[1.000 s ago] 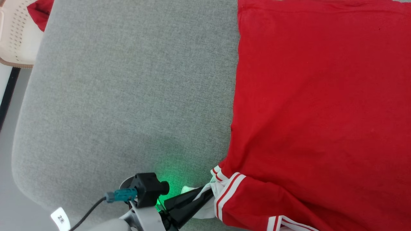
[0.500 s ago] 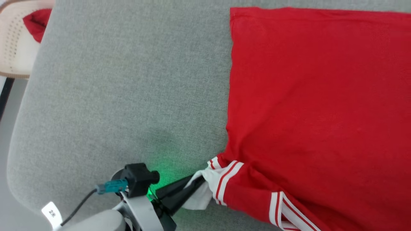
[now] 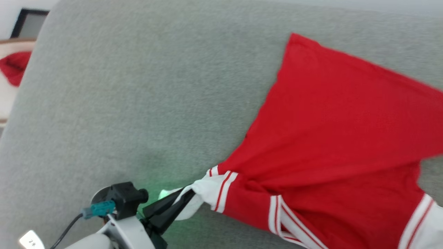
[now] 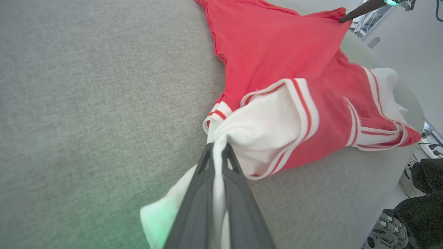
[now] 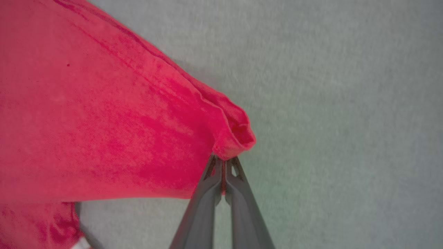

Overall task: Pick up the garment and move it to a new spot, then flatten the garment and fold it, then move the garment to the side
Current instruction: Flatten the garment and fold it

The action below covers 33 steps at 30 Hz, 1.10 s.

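Presently, we find the garment (image 3: 328, 131) on the grey fabric-covered counter (image 3: 138, 86), lying toward the right of the head view and drawn out between both hands. The left hand (image 3: 189, 194) has its fingers pressed together on the white sleeve. Cloth is bunched at the fingertips and a loose white fold trails back along them. The right hand (image 5: 223, 162) is likewise clamped, pinching a rolled red corner of the hem. From the left wrist view that corner appears raised off the counter, though the angle is poor. Red-and-white striped trim shows at the sleeve band and along the edge nearest the robot. A green glow (image 3: 166, 188) falls on the counter beside the left hand. At the far left, well apart from the garment, we note a piece of red cloth (image 3: 14, 67) on something pale.
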### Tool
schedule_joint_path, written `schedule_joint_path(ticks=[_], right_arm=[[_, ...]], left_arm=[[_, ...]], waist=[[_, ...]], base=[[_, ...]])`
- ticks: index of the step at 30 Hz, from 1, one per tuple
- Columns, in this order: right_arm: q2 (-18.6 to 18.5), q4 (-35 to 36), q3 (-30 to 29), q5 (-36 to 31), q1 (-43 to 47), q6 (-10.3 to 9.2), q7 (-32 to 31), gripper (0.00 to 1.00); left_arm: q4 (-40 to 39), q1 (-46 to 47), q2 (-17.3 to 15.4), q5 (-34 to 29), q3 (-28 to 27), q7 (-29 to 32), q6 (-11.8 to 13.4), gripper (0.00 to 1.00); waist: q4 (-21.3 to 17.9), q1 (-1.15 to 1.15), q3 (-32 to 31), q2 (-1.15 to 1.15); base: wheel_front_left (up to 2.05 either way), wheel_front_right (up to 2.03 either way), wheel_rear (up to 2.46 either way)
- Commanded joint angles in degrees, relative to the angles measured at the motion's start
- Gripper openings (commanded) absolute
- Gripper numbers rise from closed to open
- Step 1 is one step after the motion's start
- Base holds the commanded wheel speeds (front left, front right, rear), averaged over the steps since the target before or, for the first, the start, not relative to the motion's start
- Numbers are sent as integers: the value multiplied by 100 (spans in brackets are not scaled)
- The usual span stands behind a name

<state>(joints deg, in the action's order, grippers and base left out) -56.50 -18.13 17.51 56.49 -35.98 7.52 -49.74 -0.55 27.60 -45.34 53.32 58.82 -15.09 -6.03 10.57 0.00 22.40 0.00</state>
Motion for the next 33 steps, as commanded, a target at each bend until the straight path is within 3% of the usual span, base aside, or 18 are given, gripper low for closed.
schedule_joint_path(ticks=[1, 7, 11, 18, 26, 27, 28, 29, 33], right_arm=[[-83, 111, -62, 67, 270, -6, 21, 0], [-442, 1141, -452, 440, 1939, -6, -8, 0], [-377, 1748, -809, 397, 3072, -6, 57, 0], [135, 2746, -1372, 92, 4564, -5, -208, 0], [781, 3319, -1617, -334, 5029, -5, -533, 0], [855, 3354, -1677, -391, 4994, -6, -472, 30], [906, 3421, -1716, -460, 4961, -5, -422, 80], [931, 3489, -1751, -496, 4941, -5, -386, 100], [959, 3748, -2207, -420, 4957, -6, -444, 100]], left_arm=[[-6, -81, -60, -44, -17, -4, 46, 0], [-139, -234, -280, 7, -97, -5, 148, 0], [-227, -318, -379, 33, -179, -5, 212, 0], [-307, -371, -459, 21, -243, -5, 240, 0], [-313, -305, -434, -8, -190, 39, 187, 0], [-309, -306, -433, -10, -185, 48, 186, 0], [-307, -316, -429, -10, -175, 54, 184, 0], [-306, -328, -426, -7, -163, 56, 182, 0], [-330, -392, -399, -8, -121, 58, 202, 0]], waist=[[-309, 0, -268, 0], [-606, 0, -380, 0], [-742, 0, -407, 0], [-876, 0, -405, 0], [-864, 0, -433, 0], [-857, 0, -448, 0], [-850, 0, -469, 0], [-840, 0, -490, 0], [-800, 0, -583, 0]], base=[[0, 0, 0], [0, 0, 0], [0, 0, 0], [0, 0, 0], [0, 0, 0], [0, 0, 0], [0, 0, 0], [0, 0, 0], [0, 0, 0]])
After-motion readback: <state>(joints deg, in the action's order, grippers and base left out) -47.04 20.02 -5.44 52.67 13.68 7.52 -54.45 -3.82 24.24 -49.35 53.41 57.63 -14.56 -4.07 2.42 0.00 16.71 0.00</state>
